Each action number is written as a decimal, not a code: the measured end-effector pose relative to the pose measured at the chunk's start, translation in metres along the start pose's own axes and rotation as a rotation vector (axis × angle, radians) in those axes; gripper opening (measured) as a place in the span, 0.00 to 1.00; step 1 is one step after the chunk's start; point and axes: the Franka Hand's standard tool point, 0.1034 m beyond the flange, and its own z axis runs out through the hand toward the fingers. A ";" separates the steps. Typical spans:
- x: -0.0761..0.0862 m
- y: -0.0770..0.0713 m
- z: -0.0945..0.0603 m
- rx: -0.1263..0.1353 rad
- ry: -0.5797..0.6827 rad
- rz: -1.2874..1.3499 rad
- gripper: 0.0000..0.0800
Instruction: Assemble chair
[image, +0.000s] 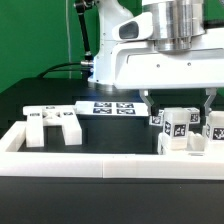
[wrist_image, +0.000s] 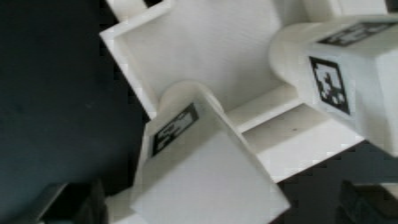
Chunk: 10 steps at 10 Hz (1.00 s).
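Left: a white blocky plastic chair piece (image: 55, 125) with square cut-outs lies flat on the black counter (image: 110, 135), behind the long low white border rail (image: 90, 162).
Centre: the flat white marker board (image: 112, 107) lies right up against it.
Right: the small white tagged chair blocks (image: 185, 130) stand clustered together.
Gripper: the gripper (wrist_image: 217, 205) hangs over that cluster with its jaws spread wide, clamping nothing.
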 end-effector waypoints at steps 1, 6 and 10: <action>0.002 0.001 0.000 -0.003 0.011 -0.114 0.81; 0.002 0.003 0.001 -0.033 0.012 -0.468 0.81; 0.002 0.003 0.001 -0.032 0.012 -0.434 0.35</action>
